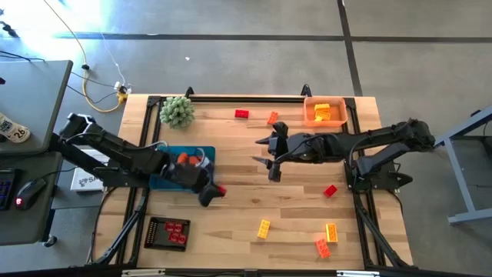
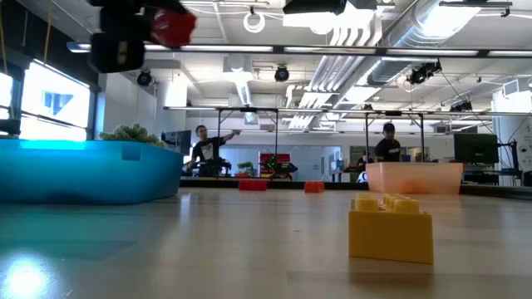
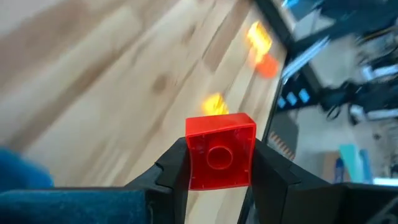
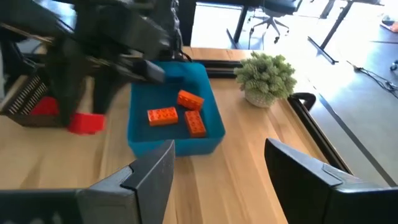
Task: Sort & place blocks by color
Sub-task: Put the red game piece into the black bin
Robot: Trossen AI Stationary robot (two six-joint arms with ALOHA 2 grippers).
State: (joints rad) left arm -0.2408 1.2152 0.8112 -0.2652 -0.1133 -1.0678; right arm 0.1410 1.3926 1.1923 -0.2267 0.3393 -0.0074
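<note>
A red block point(image 3: 220, 152) is clamped between the fingers of the left gripper point(image 1: 213, 193), raised above the table point(image 1: 231, 219) just beside the blue tray point(image 1: 165, 181); three orange blocks point(image 4: 180, 112) are seen lying in that tray; the right gripper point(image 1: 269, 156) is held spread wide and empty over the table's middle; other blocks point(image 1: 330, 232) are scattered on the wood.

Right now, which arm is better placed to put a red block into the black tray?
Left: its gripper already holds a red block near the black tray; the right gripper is open, empty, farther.
</note>
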